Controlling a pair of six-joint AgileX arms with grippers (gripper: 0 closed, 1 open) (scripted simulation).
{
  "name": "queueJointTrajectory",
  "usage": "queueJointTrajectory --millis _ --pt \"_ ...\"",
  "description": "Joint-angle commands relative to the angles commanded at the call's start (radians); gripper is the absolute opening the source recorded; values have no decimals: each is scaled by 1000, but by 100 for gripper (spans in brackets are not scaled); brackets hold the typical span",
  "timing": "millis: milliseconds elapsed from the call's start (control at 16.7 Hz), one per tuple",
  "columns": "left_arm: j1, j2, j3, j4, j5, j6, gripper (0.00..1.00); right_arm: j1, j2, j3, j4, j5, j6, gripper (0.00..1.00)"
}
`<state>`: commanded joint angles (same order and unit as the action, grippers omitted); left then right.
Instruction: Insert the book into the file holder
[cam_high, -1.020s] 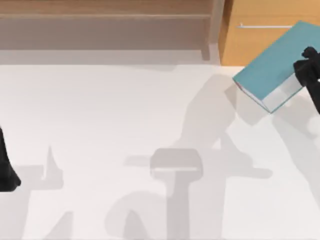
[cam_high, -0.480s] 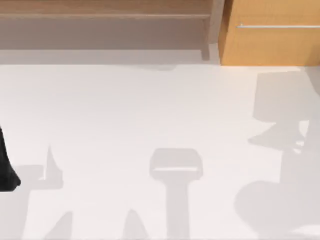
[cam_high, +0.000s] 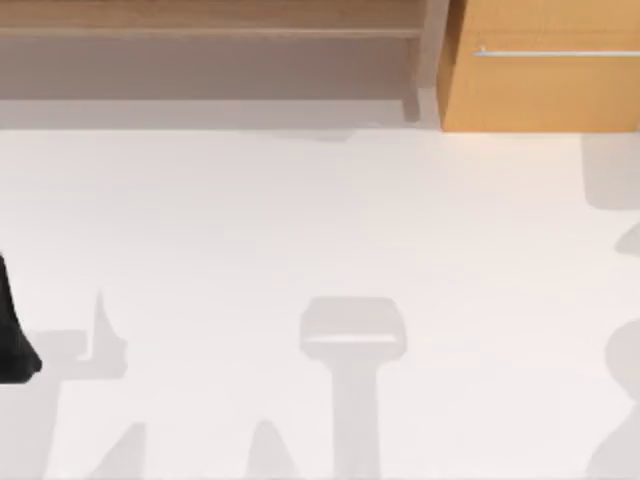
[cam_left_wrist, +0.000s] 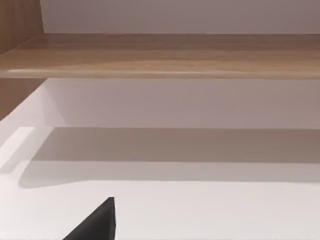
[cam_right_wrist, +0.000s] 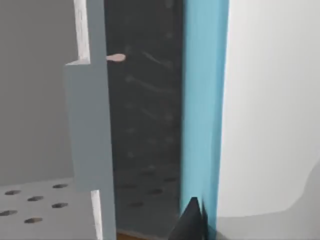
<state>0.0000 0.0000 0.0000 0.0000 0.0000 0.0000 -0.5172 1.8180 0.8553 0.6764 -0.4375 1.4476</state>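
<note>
You saw only a dark sliver of the left arm (cam_high: 12, 335) cut off at the surface's left edge. In the left wrist view a single black tip of the left end effector (cam_left_wrist: 97, 222) ran off the frame. In the right wrist view the book (cam_right_wrist: 202, 100) was cropped at both ends, one dark fingertip (cam_right_wrist: 192, 220) of the right end effector overlapped it, and the grey file holder (cam_right_wrist: 90, 125) was cropped too.
</note>
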Motion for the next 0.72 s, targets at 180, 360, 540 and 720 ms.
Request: queueJointTrajectory --millis 180,360,540,720 --pt "0 0 0 0 0 0 100 -5 56 37 19 -25 4 0" --pt "0 0 0 0 0 0 100 -6 64 42 22 -28 4 0" --pt "0 0 0 0 0 0 100 -6 64 42 22 -28 4 0" --pt "0 0 0 0 0 0 100 3 67 53 21 -24 7 0"
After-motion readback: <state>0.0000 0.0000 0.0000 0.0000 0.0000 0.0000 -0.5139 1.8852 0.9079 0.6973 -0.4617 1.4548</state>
